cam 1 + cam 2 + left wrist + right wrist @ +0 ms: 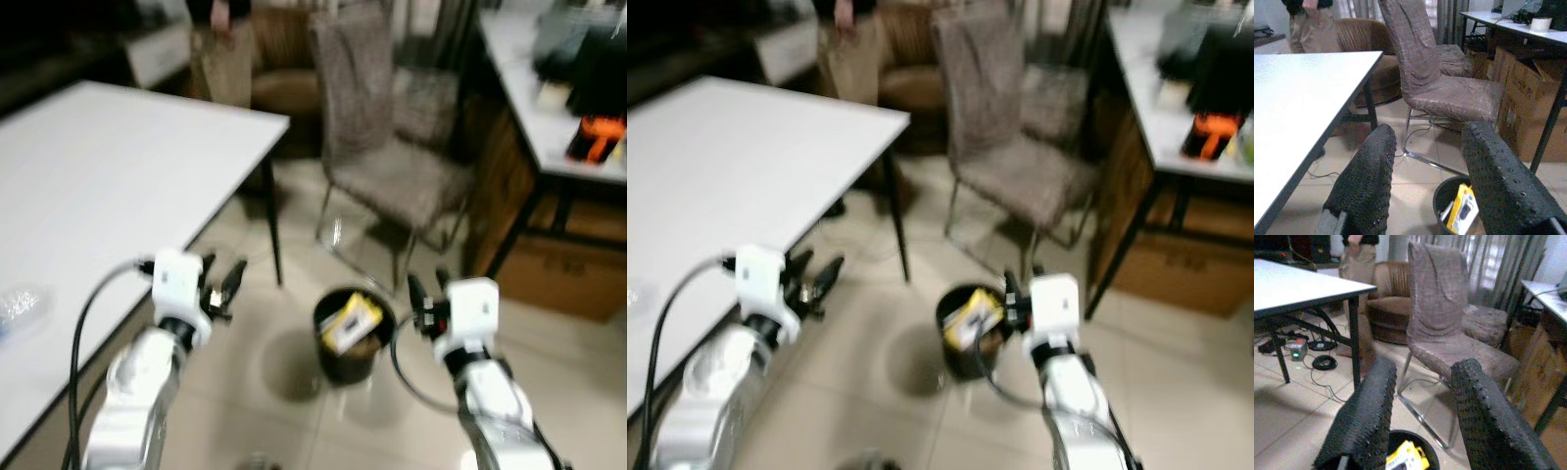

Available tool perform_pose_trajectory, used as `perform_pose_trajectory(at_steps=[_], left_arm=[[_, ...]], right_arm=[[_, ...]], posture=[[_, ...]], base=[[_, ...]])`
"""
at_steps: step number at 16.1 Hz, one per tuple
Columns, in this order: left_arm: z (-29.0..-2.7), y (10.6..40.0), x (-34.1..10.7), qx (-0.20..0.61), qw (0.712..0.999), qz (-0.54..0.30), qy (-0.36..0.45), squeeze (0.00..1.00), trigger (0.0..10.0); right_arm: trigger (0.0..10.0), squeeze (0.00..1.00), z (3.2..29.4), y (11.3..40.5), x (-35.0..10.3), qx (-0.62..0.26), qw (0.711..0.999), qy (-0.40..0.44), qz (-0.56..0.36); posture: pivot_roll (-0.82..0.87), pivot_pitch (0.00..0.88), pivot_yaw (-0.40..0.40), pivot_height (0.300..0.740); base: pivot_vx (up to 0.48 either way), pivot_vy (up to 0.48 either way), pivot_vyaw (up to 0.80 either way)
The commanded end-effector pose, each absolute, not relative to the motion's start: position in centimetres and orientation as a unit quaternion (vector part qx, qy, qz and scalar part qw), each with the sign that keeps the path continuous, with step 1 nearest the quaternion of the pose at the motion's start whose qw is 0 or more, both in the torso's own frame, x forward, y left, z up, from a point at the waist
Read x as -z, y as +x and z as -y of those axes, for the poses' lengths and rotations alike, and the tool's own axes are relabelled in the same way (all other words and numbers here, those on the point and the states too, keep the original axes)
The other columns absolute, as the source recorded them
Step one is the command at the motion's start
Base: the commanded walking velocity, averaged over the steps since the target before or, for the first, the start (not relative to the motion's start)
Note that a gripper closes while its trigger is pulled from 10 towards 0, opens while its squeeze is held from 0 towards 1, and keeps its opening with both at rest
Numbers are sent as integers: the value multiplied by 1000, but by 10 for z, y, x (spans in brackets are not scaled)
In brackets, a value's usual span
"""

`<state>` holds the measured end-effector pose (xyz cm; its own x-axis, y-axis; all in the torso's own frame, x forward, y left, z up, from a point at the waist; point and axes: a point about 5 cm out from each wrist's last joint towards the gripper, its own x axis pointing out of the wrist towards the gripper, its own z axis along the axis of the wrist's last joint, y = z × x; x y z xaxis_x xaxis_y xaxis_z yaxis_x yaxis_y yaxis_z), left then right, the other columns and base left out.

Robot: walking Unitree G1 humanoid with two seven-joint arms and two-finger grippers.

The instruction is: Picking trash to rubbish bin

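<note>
Your bin (347, 345) stands on the tiled floor (255, 392) between the two arms, just ahead of them. A yellow box (351, 321) sits inside it, tilted against the rim.

Your left gripper (223, 286) hangs in the air beside the edge of the white table (108, 186), to the left of the bin and apart from it. Its two black fingers (1366, 181) are spread and hold nothing; the left wrist view looks between them at the bin and the box.

Your right gripper (427, 290) hovers just right of the bin's rim, not touching it. Its fingers (1364, 416) are spread too, with nothing between them.

A clear plastic bottle (20, 305) lies on the table near your left side, too blurred for more detail. A brown chair (387, 137) stands behind the bin. A person (220, 49) stands at the far end of the table. On your right is a desk (549, 108) with an orange object (598, 137) on top and a cardboard box (568, 274) under it.
</note>
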<state>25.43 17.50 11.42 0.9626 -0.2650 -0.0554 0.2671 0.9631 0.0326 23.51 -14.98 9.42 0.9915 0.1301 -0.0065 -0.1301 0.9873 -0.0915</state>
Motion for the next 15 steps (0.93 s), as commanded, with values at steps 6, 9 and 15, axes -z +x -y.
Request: perform_pose_trajectory(at_steps=[6,9,15], left_arm=[[-180,248,-116,120,992,-19,25,0,10000],[-183,245,-117,115,993,-21,25,0,10000],[-188,242,-118,106,994,-23,29,0,10000]], right_arm=[[10000,0,146,243,-98,-82,996,-37,8],[10000,0,142,244,-96,-86,996,-31,6],[10000,0,138,245,-93,-93,995,-29,-3]], posture=[[-25,0,-23,740],[-12,0,-24,740],[-1,0,-24,740]], base=[[-286,0,0],[-281,0,0],[-281,0,0]])
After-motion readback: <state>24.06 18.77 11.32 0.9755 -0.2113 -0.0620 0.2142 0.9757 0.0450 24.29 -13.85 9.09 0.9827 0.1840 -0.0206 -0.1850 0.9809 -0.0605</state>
